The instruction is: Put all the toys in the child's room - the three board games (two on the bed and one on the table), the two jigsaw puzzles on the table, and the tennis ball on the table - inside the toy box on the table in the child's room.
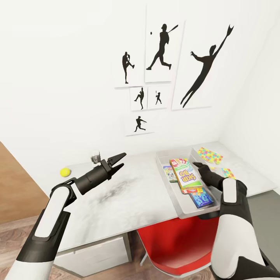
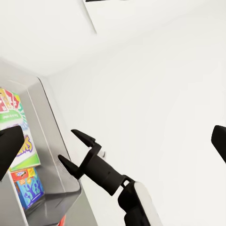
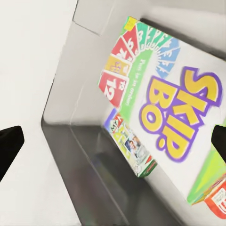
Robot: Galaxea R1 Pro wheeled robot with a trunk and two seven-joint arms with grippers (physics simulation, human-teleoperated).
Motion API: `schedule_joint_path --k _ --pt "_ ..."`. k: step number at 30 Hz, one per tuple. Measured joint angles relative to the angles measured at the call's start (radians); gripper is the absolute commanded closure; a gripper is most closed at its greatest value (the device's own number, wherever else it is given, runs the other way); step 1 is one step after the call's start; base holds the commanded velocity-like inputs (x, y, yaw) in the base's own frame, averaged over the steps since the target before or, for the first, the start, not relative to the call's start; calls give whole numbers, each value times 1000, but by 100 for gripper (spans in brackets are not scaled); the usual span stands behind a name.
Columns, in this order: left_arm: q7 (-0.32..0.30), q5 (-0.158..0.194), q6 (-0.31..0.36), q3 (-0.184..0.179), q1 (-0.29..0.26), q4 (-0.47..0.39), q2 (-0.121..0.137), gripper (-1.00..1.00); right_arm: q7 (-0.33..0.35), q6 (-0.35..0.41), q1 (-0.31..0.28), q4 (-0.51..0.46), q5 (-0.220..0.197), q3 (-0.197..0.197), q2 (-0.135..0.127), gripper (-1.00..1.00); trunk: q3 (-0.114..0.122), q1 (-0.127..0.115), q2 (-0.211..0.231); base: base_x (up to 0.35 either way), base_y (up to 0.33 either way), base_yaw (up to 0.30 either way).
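Head view gives me the toy box (image 1: 166,171) on the table (image 1: 128,194), holding three board games: Skip-Bo (image 1: 184,174) on top, the Monopoly one (image 1: 169,173) at its 9 o'clock, the blue one (image 1: 202,199) at 5. My right gripper (image 1: 198,165) hangs over them, jaws spread and empty. My left gripper (image 1: 118,160) is empty too, jaws wide. Two puzzles (image 1: 210,154) lie at the box's 2 o'clock, the tennis ball (image 1: 65,172) far at 9.

On the table (image 1: 128,194), the toy box (image 1: 168,186) is set toward the right with the three board games (image 1: 185,175) stacked inside it, the two jigsaw puzzles (image 1: 210,155) are laid beyond its right side (nearer the wall corner), and the tennis ball (image 1: 65,172) is placed far left.
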Motion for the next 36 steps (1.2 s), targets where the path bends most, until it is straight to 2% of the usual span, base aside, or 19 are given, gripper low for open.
schedule_joint_path --k 1,2,4,5,7,12,17,20,23,25,29,36 --pt "4 0 0 0 0 0 0 -100 17 -1 9 -12 -1 21 -1 -100 0 0 0 0 0 0" --pt "4 0 0 0 0 0 0 -100 17 0 9 -12 -1 21 -1 -100 0 0 0 0 0 0" --pt "14 -1 0 0 0 0 0 -100 58 -1 34 -44 -5 59 -3 -100 0 0 0 0 0 0" --pt "14 -1 0 0 0 0 0 -100 59 -1 34 -44 -5 59 -3 -100 0 0 0 0 0 0" --pt "28 -1 0 1 0 0 1 -100 104 -2 63 -86 -10 93 -6 -100 0 0 0 0 0 0" --pt "43 -1 1 1 0 0 1 -100 151 -1 91 -139 -8 120 -8 -100 0 0 0 0 0 0" --pt "62 -2 1 4 0 0 2 -100 206 -1 149 -270 -7 149 -10 -100 0 0 0 0 0 0" --pt "65 -2 1 4 0 0 2 -100 214 -1 164 -304 -7 154 -11 -100 0 0 0 0 0 0" --pt "78 -22 -16 -13 5 17 7 -100 231 5 181 -305 12 149 -22 -100 0 0 0 0 0 0" --pt "73 -20 -25 -12 -6 28 11 -100 242 5 177 -311 23 138 -11 -100 0 0 0 0 0 0" --pt "73 -20 -26 -12 -7 38 11 -100 265 5 177 -311 46 134 -11 -100 0 0 0 0 0 0" --pt "73 -20 -26 -12 -7 38 11 -100 294 5 177 -311 48 134 -11 -100 0 0 0 0 0 0"
